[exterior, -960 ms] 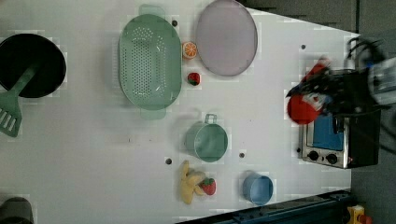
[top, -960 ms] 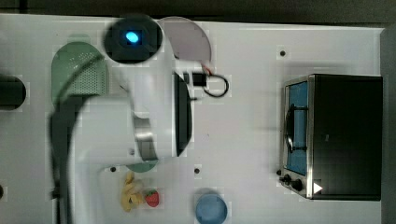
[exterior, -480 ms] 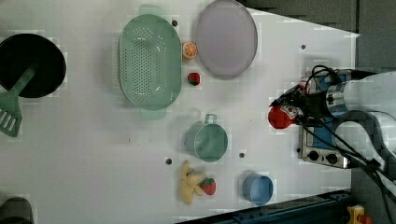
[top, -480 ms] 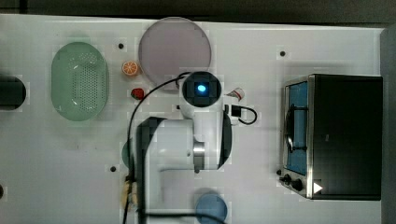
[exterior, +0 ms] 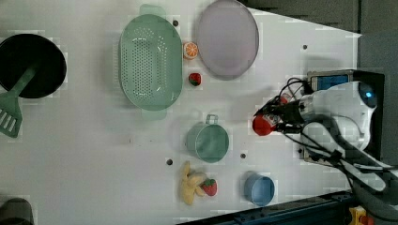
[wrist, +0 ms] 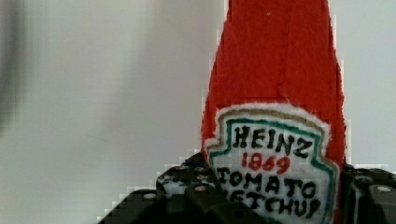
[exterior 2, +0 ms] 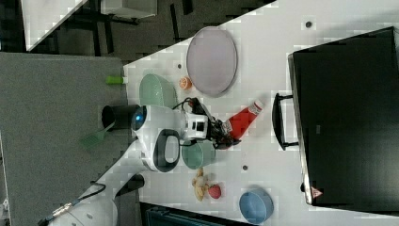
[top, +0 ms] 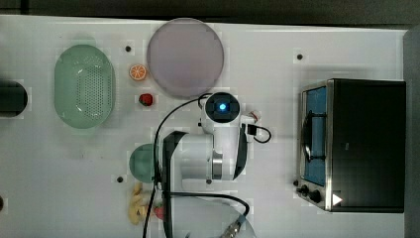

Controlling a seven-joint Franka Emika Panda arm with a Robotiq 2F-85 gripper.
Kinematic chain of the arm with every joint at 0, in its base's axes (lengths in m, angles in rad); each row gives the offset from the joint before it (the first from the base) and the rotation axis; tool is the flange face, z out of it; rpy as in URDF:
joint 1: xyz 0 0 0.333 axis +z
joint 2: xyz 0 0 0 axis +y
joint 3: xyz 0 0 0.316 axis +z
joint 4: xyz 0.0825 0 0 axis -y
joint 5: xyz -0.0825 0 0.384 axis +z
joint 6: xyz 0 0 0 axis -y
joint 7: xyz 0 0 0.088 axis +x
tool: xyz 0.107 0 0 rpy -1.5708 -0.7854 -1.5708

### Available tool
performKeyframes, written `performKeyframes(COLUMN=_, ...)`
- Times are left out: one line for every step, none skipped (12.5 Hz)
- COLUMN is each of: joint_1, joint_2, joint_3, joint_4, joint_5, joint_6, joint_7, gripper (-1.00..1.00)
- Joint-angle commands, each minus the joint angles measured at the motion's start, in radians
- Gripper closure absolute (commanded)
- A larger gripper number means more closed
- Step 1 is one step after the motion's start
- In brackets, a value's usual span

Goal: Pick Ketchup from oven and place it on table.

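So the gripper [exterior 2: 225, 133] has its fingers clamped on the ketchup [exterior 2: 243, 121] bottle's base. It's over the table [exterior 2: 268, 56], between the oven [exterior 2: 348, 113] and the teal cup [exterior 2: 197, 154].

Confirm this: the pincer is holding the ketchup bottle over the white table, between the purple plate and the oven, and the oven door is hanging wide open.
Not quite. The oven door is closed, its handle flat against the front in the right view. The rest stands: the pincer holds the ketchup bottle over the white table, between the purple plate and the oven.
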Motion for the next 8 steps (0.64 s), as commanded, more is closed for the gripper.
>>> performKeyframes(joint_1=0.019, joint_2=-0.028, joint_3=-0.014, joint_4=0.027, joint_5=0.014, joint_6=0.052, joint_7=0.011, gripper=-0.32)
performKeyframes(joint_1=0.019, joint_2=-0.028, joint_3=-0.016, joint_4=0.021, joint_5=0.014, joint_6=0.052, joint_7=0.011, gripper=-0.52)
performKeyframes(joint_1=0.019, joint_2=-0.028, joint_3=-0.017, joint_4=0.019, joint_5=0.014, joint_6=0.052, joint_7=0.012, gripper=-0.74)
performKeyframes(joint_1=0.019, joint_2=-0.029, joint_3=-0.017, joint_4=0.021, joint_5=0.014, joint_6=0.052, joint_7=0.012, gripper=-0.96)
performKeyframes(joint_1=0.019, joint_2=-0.033, joint_3=-0.017, joint_4=0.023, joint_5=0.014, joint_6=0.052, joint_7=0.013, gripper=-1.00)
performKeyframes(joint_1=0.020, joint_2=-0.043, joint_3=-0.015, joint_4=0.030, joint_5=0.014, joint_6=0.051, joint_7=0.029, gripper=-1.00)
performKeyframes(joint_1=0.020, joint_2=-0.062, joint_3=-0.015, joint_4=0.039, joint_5=0.014, joint_6=0.045, joint_7=0.060, gripper=-1.00)
performKeyframes(joint_1=0.020, joint_2=-0.093, joint_3=-0.015, joint_4=0.053, joint_5=0.014, joint_6=0.029, joint_7=0.075, gripper=-1.00)
